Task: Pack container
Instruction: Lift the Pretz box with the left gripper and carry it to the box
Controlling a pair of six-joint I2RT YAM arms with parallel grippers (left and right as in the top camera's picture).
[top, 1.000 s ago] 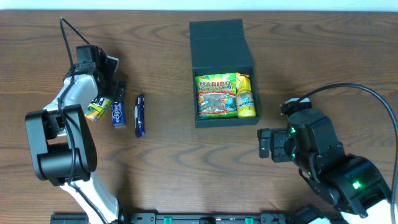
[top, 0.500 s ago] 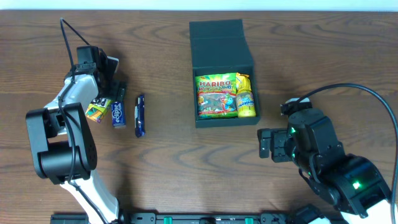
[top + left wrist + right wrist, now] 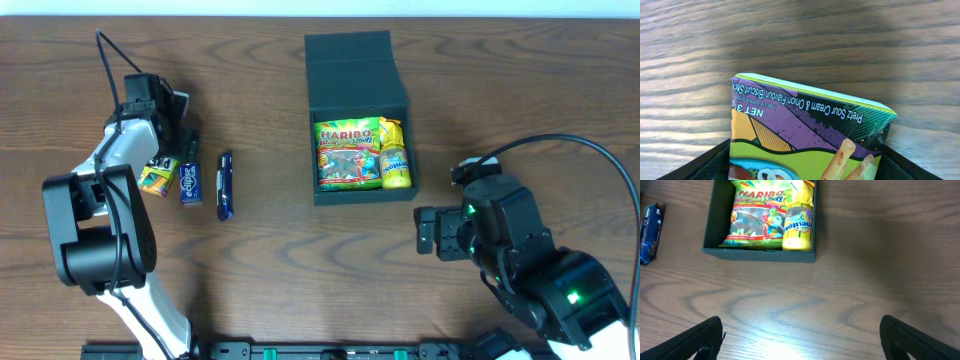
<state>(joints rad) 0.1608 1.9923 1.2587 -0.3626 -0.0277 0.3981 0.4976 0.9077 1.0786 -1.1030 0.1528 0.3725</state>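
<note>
The container (image 3: 362,195) is a matte black box with its lid (image 3: 350,65) laid open behind it. It holds a Haribo bag (image 3: 348,155) and a yellow Mentos pack (image 3: 396,160). My left gripper (image 3: 168,152) is at the far left, closed on the sides of a Pretz snack packet (image 3: 153,179). In the left wrist view the packet (image 3: 805,125) fills the gap between both fingers. My right gripper (image 3: 432,232) is open and empty, in front and to the right of the container. The right wrist view shows the container (image 3: 760,255) ahead of the spread fingers (image 3: 800,340).
A blue Eclipse packet (image 3: 190,183) and a dark blue bar (image 3: 225,185) lie on the wooden table just right of the Pretz packet. The blue bar also shows in the right wrist view (image 3: 650,227).
The Pretz packet has shifted very slightly right and turned a little in the left gripper. The right arm has not moved.
</note>
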